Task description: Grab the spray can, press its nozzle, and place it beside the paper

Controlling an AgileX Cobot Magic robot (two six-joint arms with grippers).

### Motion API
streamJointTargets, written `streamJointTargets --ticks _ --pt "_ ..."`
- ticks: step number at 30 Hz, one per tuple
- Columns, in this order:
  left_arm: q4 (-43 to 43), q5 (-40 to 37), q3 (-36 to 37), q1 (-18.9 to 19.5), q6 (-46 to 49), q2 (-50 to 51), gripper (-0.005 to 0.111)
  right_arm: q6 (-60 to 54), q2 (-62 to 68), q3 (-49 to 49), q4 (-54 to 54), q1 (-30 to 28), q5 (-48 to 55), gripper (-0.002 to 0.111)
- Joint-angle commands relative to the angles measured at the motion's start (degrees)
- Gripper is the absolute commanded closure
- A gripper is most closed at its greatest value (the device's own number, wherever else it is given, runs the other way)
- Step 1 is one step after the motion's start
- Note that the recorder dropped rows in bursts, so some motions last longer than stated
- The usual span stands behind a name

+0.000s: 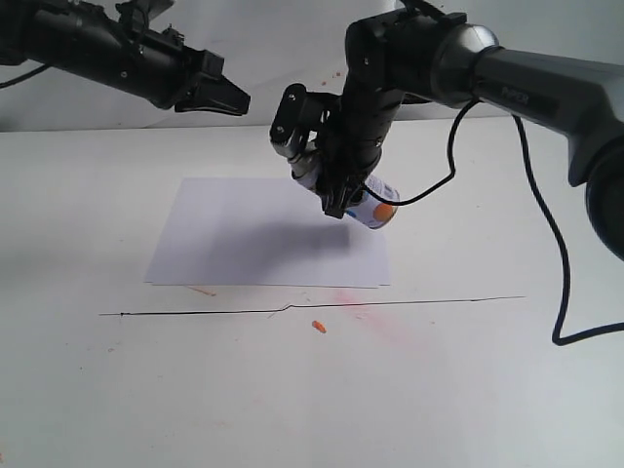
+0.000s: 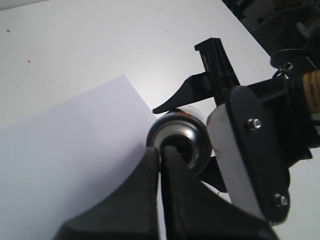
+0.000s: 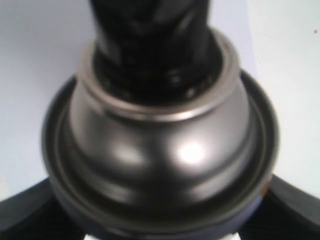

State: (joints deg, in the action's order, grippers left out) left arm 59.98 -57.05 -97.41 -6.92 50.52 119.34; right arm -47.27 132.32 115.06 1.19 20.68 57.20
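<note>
My right gripper (image 1: 336, 187) is shut on the spray can (image 1: 376, 211) and holds it tilted in the air over the right part of the paper (image 1: 244, 234). The can's white body with an orange dot points down to the right. In the right wrist view its silver shoulder (image 3: 165, 150) and black nozzle (image 3: 150, 45) fill the picture. My left gripper (image 1: 237, 99) hangs shut and empty at the upper left, a little away from the can. In the left wrist view its shut tips (image 2: 160, 152) line up just in front of the nozzle (image 2: 182, 147), over the paper (image 2: 75, 150).
A thin black line (image 1: 409, 301) runs across the table in front of the paper. A small orange scrap (image 1: 319, 327) and a faint pink stain (image 1: 356, 300) lie near it. A black cable (image 1: 563, 273) hangs from the right arm.
</note>
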Motion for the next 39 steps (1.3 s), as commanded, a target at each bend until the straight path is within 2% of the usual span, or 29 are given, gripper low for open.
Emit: streamJointTargets --ticks 1,11,22,39 --pt "0.70 -1.23 -1.29 -1.23 1.01 2.99 0.104 0.23 -0.84 0.68 -0.74 -0.20 -1.12 0.108" --pt "0.70 -4.72 -6.84 -3.07 0.89 6.90 0.104 0.11 -0.71 0.68 -0.74 -0.20 -0.85 0.108" --pt "-2.24 -3.81 -6.84 -3.07 0.54 6.90 0.104 -0.04 1.35 0.68 -0.19 -0.20 -0.39 0.108" --pt "0.26 -5.10 -6.84 -3.07 -0.47 11.44 0.104 -0.16 1.35 0.68 0.10 -0.20 -0.62 0.108"
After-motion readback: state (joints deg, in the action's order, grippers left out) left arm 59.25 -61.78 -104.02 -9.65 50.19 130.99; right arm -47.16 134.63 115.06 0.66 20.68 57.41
